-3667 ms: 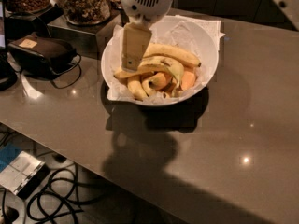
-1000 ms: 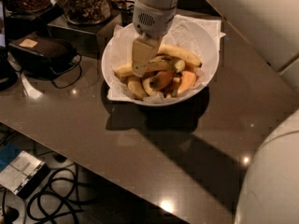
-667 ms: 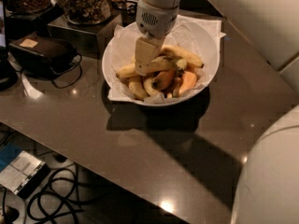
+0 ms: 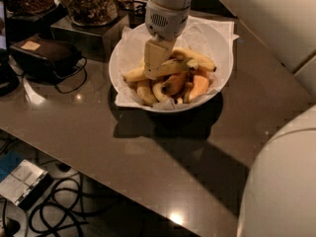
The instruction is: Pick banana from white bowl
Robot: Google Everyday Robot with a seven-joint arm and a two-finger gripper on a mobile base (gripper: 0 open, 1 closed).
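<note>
The white bowl [image 4: 223, 47], lined with crinkled paper, stands on the brown table and holds several bananas and orange pieces. The long banana [image 4: 174, 68] with a darkened end lies across the middle of the pile, pointing left to right. A cleaner yellow banana [image 4: 200, 58] lies behind it. My gripper [image 4: 154, 69] reaches straight down from the white wrist [image 4: 165, 19] into the bowl. Its tip sits at the long banana's left-middle part and hides that stretch of it. Short bananas [image 4: 144, 90] lie below the tip.
Glass jars [image 4: 91, 1] stand behind the bowl at the back left. A black device with a cable [image 4: 47, 53] sits on the table left of the bowl. Cables [image 4: 64, 211] lie on the floor beyond the table's front edge. My white arm [image 4: 281, 181] fills the right.
Since the earliest frame the gripper has shifted right and sunk lower into the bowl. Over the last second it has hardly moved.
</note>
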